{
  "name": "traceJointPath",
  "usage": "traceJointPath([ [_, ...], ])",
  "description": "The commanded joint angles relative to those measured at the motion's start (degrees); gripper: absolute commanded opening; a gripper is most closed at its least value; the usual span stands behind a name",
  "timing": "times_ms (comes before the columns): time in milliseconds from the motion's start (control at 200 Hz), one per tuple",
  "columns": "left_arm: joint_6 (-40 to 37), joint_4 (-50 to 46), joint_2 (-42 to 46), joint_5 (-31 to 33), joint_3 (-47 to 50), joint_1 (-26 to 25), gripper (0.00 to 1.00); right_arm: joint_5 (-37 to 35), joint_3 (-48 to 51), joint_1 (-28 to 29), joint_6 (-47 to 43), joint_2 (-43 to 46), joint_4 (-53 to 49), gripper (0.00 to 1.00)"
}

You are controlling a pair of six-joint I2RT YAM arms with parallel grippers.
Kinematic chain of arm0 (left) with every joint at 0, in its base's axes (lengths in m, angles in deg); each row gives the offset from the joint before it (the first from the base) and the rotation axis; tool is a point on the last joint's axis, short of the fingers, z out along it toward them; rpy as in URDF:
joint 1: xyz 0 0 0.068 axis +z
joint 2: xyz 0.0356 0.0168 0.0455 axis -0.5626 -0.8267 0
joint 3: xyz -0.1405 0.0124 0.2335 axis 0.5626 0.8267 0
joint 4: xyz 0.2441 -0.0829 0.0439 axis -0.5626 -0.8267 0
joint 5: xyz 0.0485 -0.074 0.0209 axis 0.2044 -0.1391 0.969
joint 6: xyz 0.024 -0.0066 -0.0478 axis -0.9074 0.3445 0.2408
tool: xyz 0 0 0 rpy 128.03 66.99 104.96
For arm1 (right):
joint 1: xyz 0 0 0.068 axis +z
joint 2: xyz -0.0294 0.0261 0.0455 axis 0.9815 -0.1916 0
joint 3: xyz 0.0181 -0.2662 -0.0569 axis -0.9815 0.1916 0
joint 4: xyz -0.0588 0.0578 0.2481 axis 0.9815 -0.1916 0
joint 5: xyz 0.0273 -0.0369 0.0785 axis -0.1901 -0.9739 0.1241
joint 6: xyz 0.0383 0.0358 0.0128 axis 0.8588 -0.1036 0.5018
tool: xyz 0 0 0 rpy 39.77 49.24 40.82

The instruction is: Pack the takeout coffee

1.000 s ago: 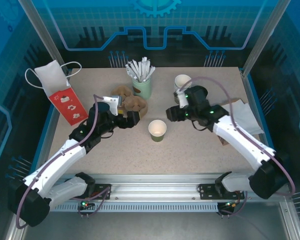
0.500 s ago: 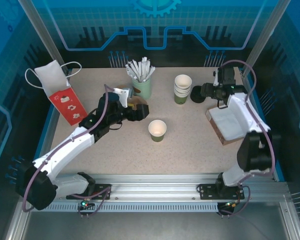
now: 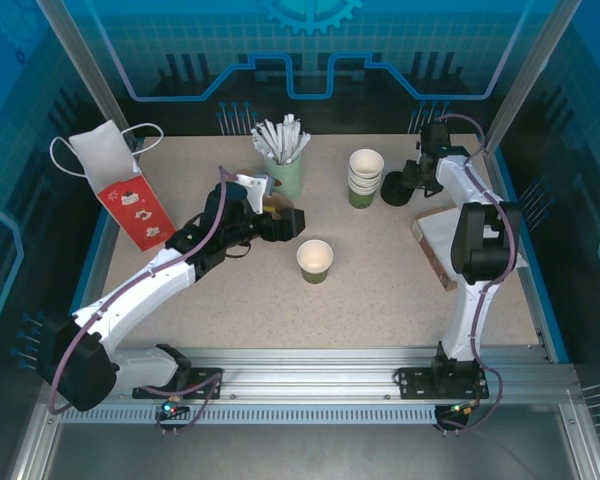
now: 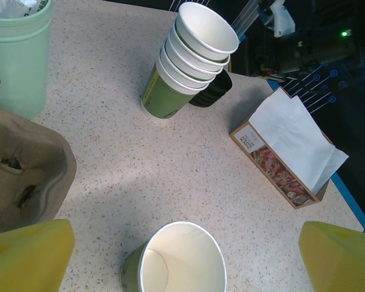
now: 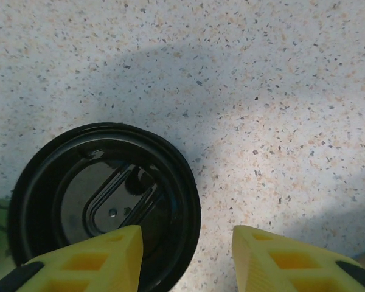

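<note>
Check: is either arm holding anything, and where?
Nothing held. Right fingers straddle the black lid's rim, not clamped; left fingers spread wide above the single cup.

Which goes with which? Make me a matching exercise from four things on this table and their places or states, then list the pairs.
1. red bag
2. lone open cup
3. stack of cups
4. black lid

A. nested, far side
B. under the right gripper
C. far left of the table
D. standing alone in the middle, empty

Pairs: 1-C, 2-D, 3-A, 4-B
</note>
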Motion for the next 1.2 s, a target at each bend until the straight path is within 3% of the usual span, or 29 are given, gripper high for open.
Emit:
traceJointPath([
  [0, -1.6, -0.4, -0.5, 0.7, -1.7, -0.4, 0.96, 0.8, -3.6, -1.1, -0.7, -3.0, -2.8, 0.39],
  [430, -1.6, -0.5, -0.3, 1.0, -0.6, -0.5, 0.97, 2.6, -6.8, -1.4, -1.8, -6.0, -3.9, 0.2],
  [875, -1.7, -0.8, 0.7, 1.4, 0.3, -0.6, 0.96, 2.1, -7.7, -1.4, -1.9, -6.8, -4.8, 0.22],
  [1196, -1.8, -0.6, 0.7, 1.5, 0.7, -0.6, 0.96, 2.2, -7.8, -1.4, -2.3, -6.1, -5.0, 0.16],
])
